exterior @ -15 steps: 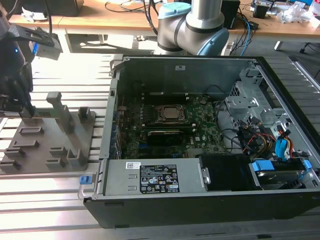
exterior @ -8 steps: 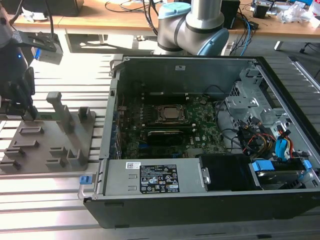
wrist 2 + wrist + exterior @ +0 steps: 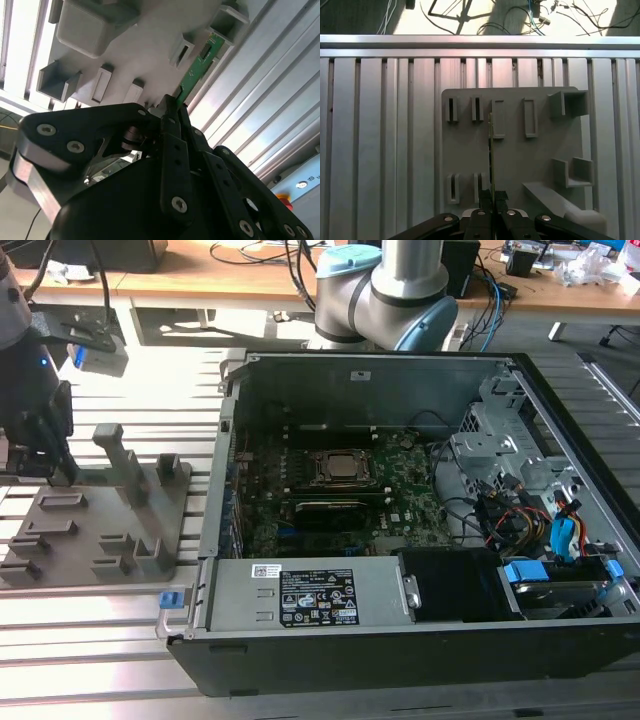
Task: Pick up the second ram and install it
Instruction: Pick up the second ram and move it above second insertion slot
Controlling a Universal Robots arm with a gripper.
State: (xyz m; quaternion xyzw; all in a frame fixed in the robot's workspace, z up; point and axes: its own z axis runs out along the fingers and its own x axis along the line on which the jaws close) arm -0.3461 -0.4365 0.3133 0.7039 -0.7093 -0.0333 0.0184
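The second ram (image 3: pixel 200 62) is a thin green stick. The end effector (image 3: pixel 175 106) pinches it near its middle, with both fingers closed tight on it. The stick lies crosswise to the fingers, about level, over the grey tray (image 3: pixel 125 40) with its little slots. I cannot tell if its far tip touches the tray. In the exterior view the end effector is over the tray, at the exterior view's left. It is well apart from the open computer (image 3: pixel 360 380) on the table (image 3: pixel 100 660), where the big green board (image 3: pixel 410 475) lies.
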